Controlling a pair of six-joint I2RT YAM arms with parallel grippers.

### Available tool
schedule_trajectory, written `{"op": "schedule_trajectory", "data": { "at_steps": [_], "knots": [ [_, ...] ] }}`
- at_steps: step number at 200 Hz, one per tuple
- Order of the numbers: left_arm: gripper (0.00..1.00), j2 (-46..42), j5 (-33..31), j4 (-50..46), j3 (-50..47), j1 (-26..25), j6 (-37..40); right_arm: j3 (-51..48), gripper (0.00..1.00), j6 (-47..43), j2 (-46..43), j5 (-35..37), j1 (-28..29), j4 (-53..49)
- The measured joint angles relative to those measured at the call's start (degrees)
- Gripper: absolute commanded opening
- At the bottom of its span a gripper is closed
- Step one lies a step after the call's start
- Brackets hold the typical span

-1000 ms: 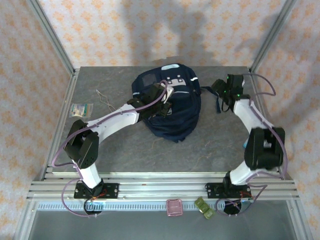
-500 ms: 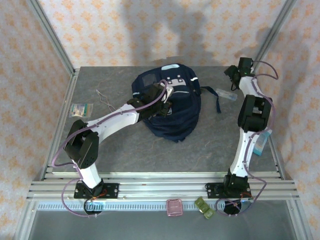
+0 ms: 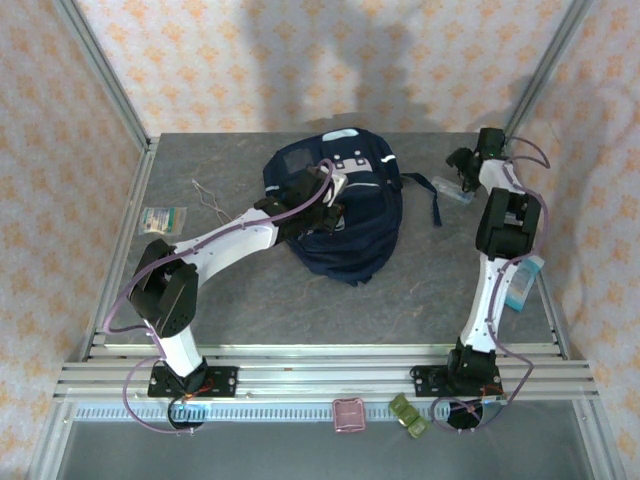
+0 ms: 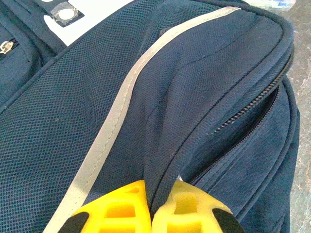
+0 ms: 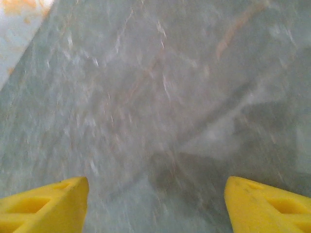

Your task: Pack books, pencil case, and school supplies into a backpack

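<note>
**Left gripper [image 4: 151, 209] pinches the backpack [image 3: 345, 225], right gripper [image 5: 155, 204] spread**

We see the backpack lying at the far middle of the surface [image 3: 250, 300]. Our left fingers [image 4: 116, 211] are closed on a fold of its navy fabric, just beside a zip [image 4: 252, 109]. Our right fingers [image 5: 43, 201] stand wide apart above bare surface at the far right, near a clear packet [image 3: 450, 188].
</note>
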Motion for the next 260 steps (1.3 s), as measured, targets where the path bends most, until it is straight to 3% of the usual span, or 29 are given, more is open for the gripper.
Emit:
{"op": "schedule_trajectory", "data": {
  "at_steps": [41,71,157,260],
  "knots": [
    [0.00,0.0,1.2,1.3,-1.3,0.0,0.0,-21.6,0.76,0.0,-14.2,-0.5,1.7,1.8],
    [0.00,0.0,1.4,1.5,-1.3,0.0,0.0,-29.2,0.76,-1.0,-19.9,3.5,4.5,1.1],
    [0.00,0.0,1.4,1.5,-1.3,0.0,0.0,-28.3,0.76,-5.8,-18.5,18.1,7.2,-1.3],
    [0.00,0.0,1.9,1.5,-1.3,0.0,-0.5,-15.2,0.76,-15.5,-10.4,18.9,7.3,-9.2]
  ]
}}
